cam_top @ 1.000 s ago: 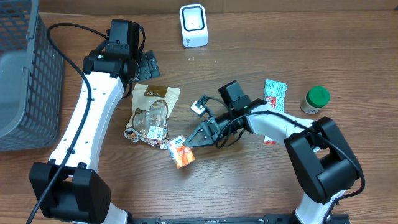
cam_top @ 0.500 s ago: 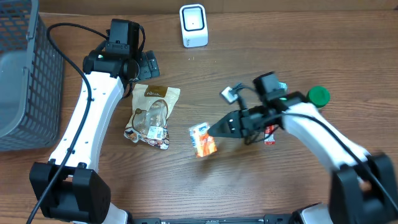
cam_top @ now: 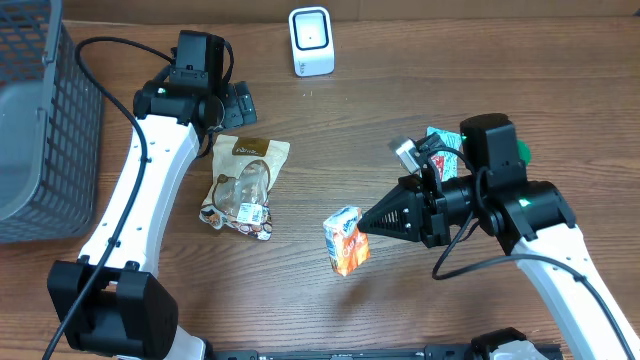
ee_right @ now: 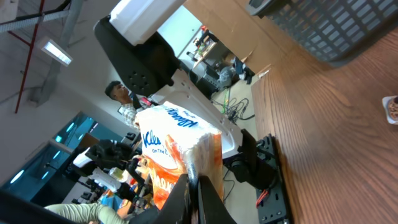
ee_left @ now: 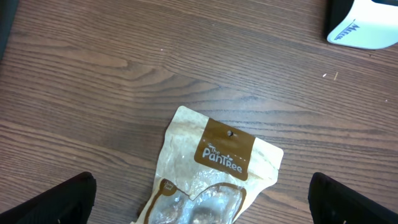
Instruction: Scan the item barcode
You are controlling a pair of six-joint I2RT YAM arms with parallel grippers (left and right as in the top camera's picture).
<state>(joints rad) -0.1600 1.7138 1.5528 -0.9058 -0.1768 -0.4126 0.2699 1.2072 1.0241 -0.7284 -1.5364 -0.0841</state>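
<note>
My right gripper [cam_top: 368,226] is shut on the sealed edge of an orange and white packet [cam_top: 345,241], holding it above the table's middle. In the right wrist view the packet [ee_right: 175,149] stands pinched between the jaws of the right gripper [ee_right: 198,186], which are pressed together. The white barcode scanner [cam_top: 311,41] stands at the far edge, well away from the packet. My left gripper [cam_top: 236,104] hangs open over the top of a clear and brown Pantree snack bag [ee_left: 214,163], holding nothing. The scanner [ee_left: 367,25] shows at the top right corner of that view.
A grey mesh basket [cam_top: 40,120] fills the left edge. The snack bag [cam_top: 243,186] lies left of centre. A green and white sachet [cam_top: 440,150] and a green-lidded jar [cam_top: 512,153] sit at the right, partly behind my right arm.
My right arm has lifted the orange packet from beside the snack bag and carried it rightward toward the table's middle. The left arm has not moved.
</note>
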